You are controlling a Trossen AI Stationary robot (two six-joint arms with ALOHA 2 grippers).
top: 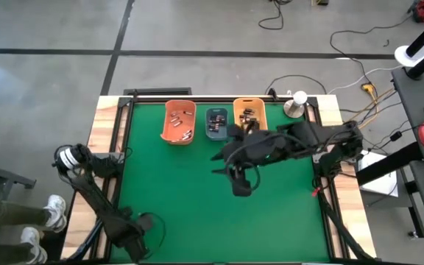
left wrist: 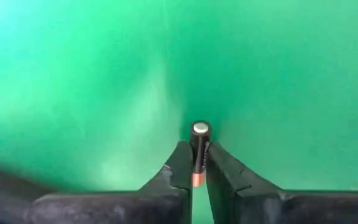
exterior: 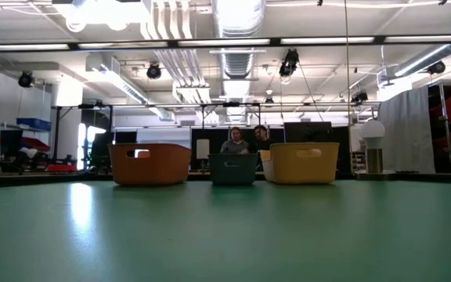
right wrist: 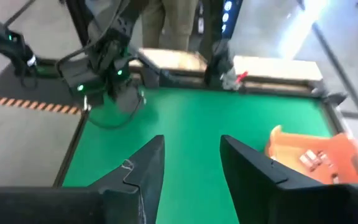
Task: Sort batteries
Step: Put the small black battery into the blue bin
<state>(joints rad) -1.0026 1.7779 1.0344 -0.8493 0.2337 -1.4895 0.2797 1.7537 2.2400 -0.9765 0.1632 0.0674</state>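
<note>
Battery first: I have a small dark cylinder battery with a coppery end (left wrist: 199,152) clamped between the left gripper (left wrist: 195,171)'s fingers, long axis pointing forward out of them, low over the green table mat (left wrist: 278,74) at its near-left corner. The orange plastic bin (top: 179,121), blue-grey bin (top: 216,124) and yellow-orange bin (top: 249,115) lie along the mat's far edge, close together. The right gripper (right wrist: 191,163) is closer to them, spread and empty. I can't read the battery's size.

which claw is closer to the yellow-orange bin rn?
Right. The right claw hangs over the mat just in front of the yellow-orange bin; the left claw, gripping a battery, sits at the table's near-left edge.
</note>
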